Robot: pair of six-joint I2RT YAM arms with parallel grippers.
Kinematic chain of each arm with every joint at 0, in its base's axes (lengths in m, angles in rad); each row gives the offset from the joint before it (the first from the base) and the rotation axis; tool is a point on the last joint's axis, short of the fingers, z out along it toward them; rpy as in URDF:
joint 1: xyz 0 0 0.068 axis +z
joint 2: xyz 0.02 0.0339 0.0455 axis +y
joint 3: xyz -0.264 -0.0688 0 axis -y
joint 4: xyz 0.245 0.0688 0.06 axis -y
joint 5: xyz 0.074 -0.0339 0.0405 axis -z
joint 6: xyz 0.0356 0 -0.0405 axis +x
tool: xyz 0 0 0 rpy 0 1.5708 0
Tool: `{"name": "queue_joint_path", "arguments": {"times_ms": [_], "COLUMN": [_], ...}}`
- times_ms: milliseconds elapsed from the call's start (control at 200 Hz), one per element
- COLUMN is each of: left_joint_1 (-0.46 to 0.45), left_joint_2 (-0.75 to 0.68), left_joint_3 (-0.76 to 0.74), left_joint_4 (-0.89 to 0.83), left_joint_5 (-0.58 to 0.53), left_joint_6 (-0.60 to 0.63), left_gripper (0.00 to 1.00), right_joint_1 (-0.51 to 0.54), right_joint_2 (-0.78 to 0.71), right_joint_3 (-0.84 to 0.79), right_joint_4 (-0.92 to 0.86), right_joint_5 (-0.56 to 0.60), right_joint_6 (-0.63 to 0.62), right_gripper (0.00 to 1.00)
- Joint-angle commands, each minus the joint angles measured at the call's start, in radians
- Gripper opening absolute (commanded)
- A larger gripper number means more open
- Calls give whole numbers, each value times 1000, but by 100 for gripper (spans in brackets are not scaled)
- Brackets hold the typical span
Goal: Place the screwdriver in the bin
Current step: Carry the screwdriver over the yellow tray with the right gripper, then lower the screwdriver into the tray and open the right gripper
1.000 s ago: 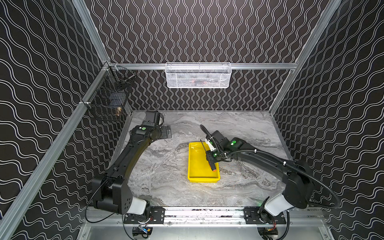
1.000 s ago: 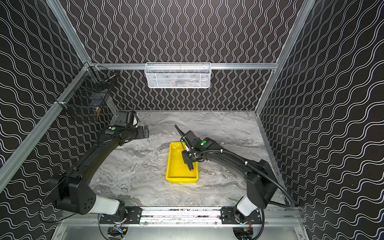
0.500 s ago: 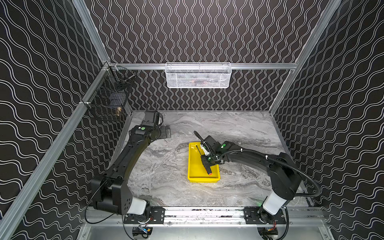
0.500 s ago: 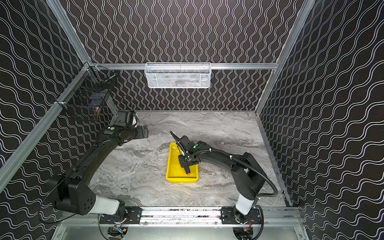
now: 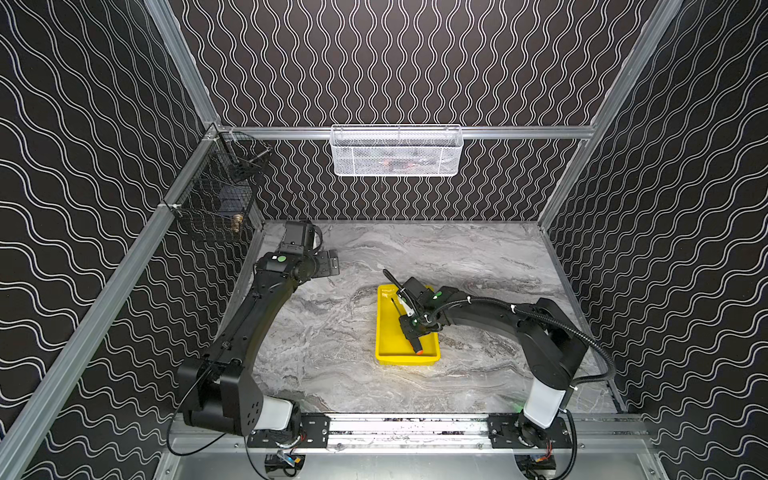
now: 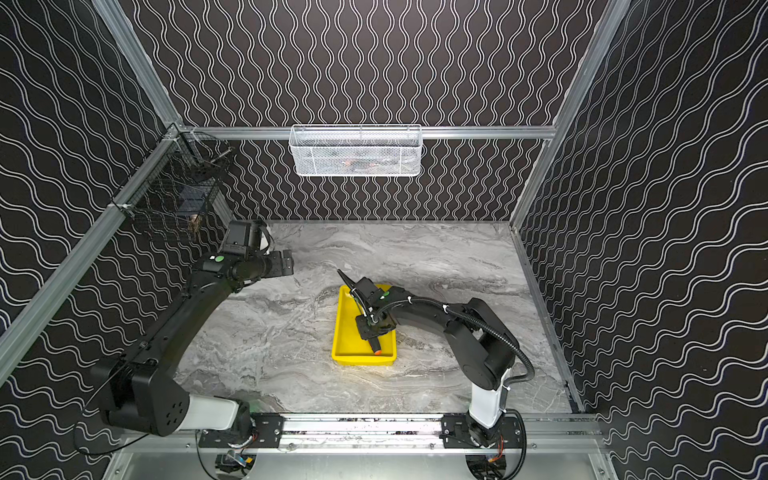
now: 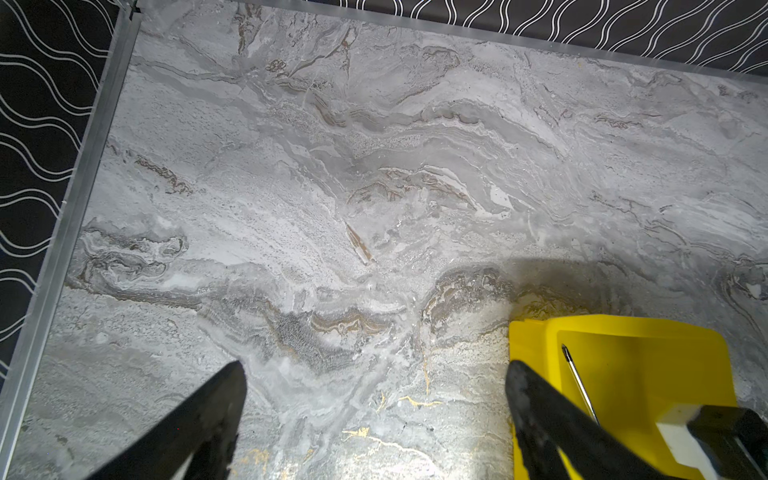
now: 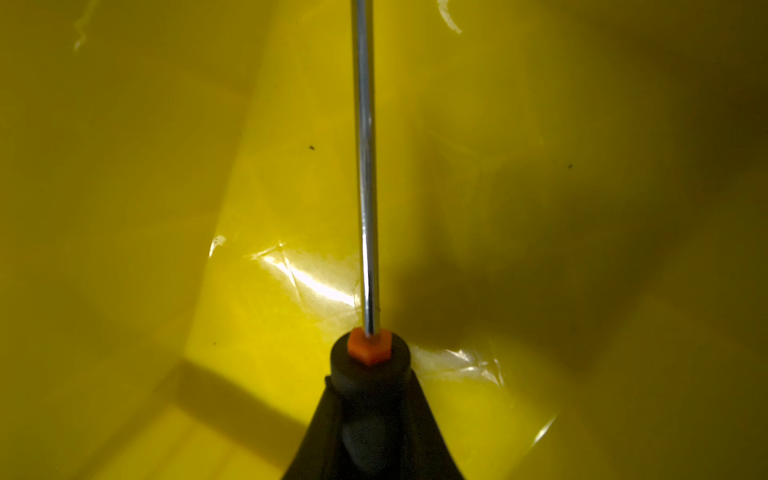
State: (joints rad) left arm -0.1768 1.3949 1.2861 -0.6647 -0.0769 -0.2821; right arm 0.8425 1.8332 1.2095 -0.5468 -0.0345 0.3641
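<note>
The yellow bin (image 5: pixel 384 332) (image 6: pixel 343 332) lies lengthwise at the middle of the marble table. My right gripper (image 5: pixel 413 328) (image 6: pixel 370 328) hangs low over it, shut on the black handle of the screwdriver (image 5: pixel 417 345) (image 6: pixel 375 345). The orange end cap points to the bin's near wall and the thin shaft to its far end. In the right wrist view the right gripper (image 8: pixel 370 399) clamps the screwdriver (image 8: pixel 365 166) just over the bin (image 8: pixel 124 208) floor. My left gripper (image 5: pixel 330 266) (image 6: pixel 286 262) (image 7: pixel 374 365) hovers open and empty at the far left; its view catches the bin (image 7: pixel 536 332) corner and the screwdriver (image 7: pixel 577 382) shaft.
A white mesh basket (image 5: pixel 397 151) hangs on the back rail and a black wire basket (image 5: pixel 216 199) on the left wall. Patterned walls close three sides, and a metal rail (image 5: pixel 399 424) runs along the front edge.
The right arm has folded and carried the screwdriver a little left and towards the front, lower into the bin. The grip stays shut. The left arm has shifted slightly to the left.
</note>
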Motion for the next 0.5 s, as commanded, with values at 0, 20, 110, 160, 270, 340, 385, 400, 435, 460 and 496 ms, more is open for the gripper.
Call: {"name": "queue_joint_path", "arguments": {"times_ms": [0, 20, 110, 160, 270, 340, 385, 400, 435, 460, 496], "left_joint_1": [3, 2, 2, 3, 3, 3, 2, 3, 2, 2, 3], "left_joint_2": [-14, -14, -13, -13, -7, -3, -7, -8, -11, -12, -13], "left_joint_3": [-8, -8, -1, -4, -5, 0, -5, -6, -11, -13, -13], "left_joint_4": [32, 32, 21, 24, 24, 18, 23, 24, 28, 31, 30], "left_joint_5": [-8, -8, -10, -14, -12, -14, -20, -22, -25, -26, -26], "left_joint_6": [3, 4, 7, 8, 8, 9, 7, 7, 6, 5, 6], "left_gripper": [99, 99, 99, 99, 99, 99, 99, 99, 99, 99, 99], "right_joint_1": [1, 0, 0, 0, 1, 1, 0, 1, 0, 1, 1], "right_joint_2": [12, 12, 16, 22, 22, 15, 14, 15, 13, 12, 8], "right_joint_3": [17, 18, 15, 23, 26, 19, 18, 18, 14, 11, 7], "right_joint_4": [12, 12, 19, 13, 11, 18, 15, 13, 15, 16, 18], "right_joint_5": [12, 12, 13, 15, 4, 5, 10, 11, 11, 9, 8], "right_joint_6": [-15, -16, -22, -26, -27, -28, -30, -30, -30, -28, -27], "right_gripper": [13, 14, 17, 18, 20, 21, 23, 24, 27, 27, 27]}}
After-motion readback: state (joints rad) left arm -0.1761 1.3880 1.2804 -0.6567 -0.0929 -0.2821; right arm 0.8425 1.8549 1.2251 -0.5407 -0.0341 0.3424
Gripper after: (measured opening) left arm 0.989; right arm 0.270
